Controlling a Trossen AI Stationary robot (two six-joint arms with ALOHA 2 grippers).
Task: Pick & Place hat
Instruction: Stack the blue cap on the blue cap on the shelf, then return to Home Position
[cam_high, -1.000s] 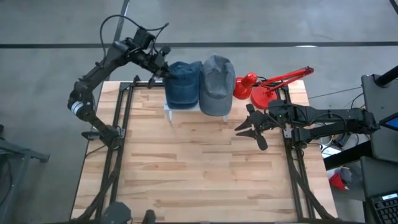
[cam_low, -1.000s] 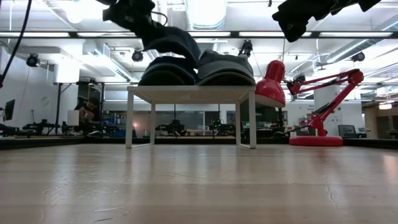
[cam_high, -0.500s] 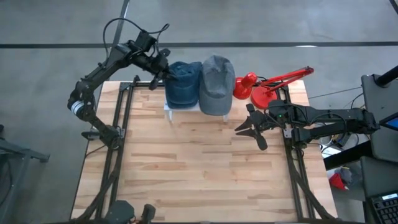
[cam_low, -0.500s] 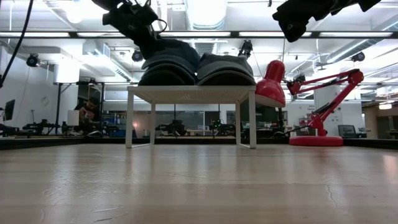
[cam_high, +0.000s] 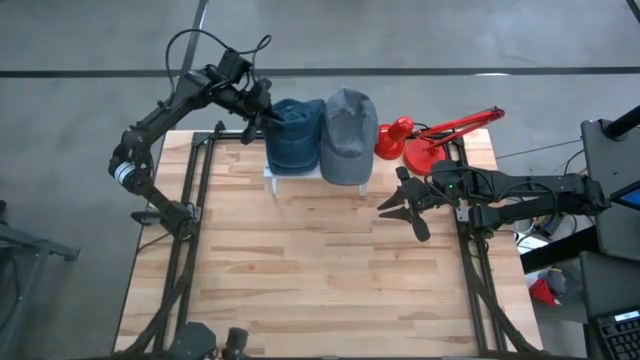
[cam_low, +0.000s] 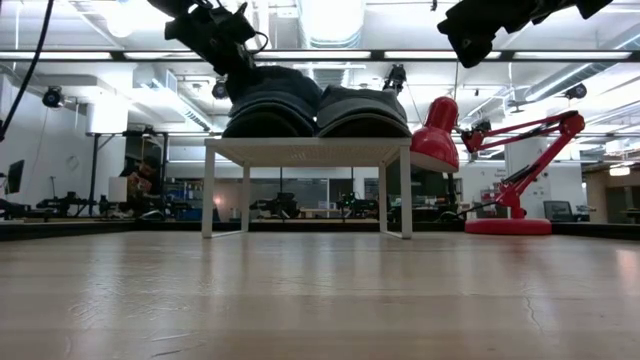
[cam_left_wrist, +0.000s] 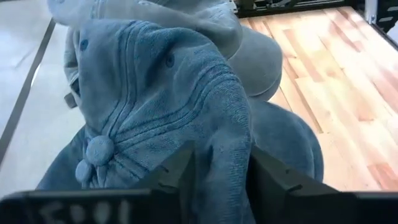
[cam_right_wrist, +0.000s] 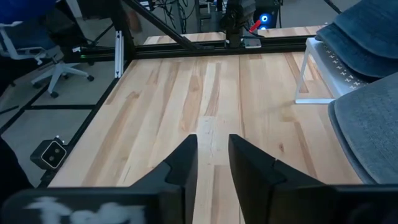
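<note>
Straddling a fold of the blue hat (cam_left_wrist: 155, 118), left tool (cam_left_wrist: 217, 174) partly open, right tool (cam_right_wrist: 212, 163) slightly parted, empty above the table (cam_high: 320, 270).

Two hats (cam_high: 323, 136) lie side by side on a small stand (cam_low: 308, 150), a lamp (cam_high: 430, 140) to their right

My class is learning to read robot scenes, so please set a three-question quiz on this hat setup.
1. True or false: the blue denim hat and grey hat lie side by side on the white stand.
2. Which gripper has hat fabric between its fingers?
3. What red thing stands beside the hats?

Key
1. True.
2. The left gripper; the right gripper hovers over bare table.
3. A red desk lamp.
</note>
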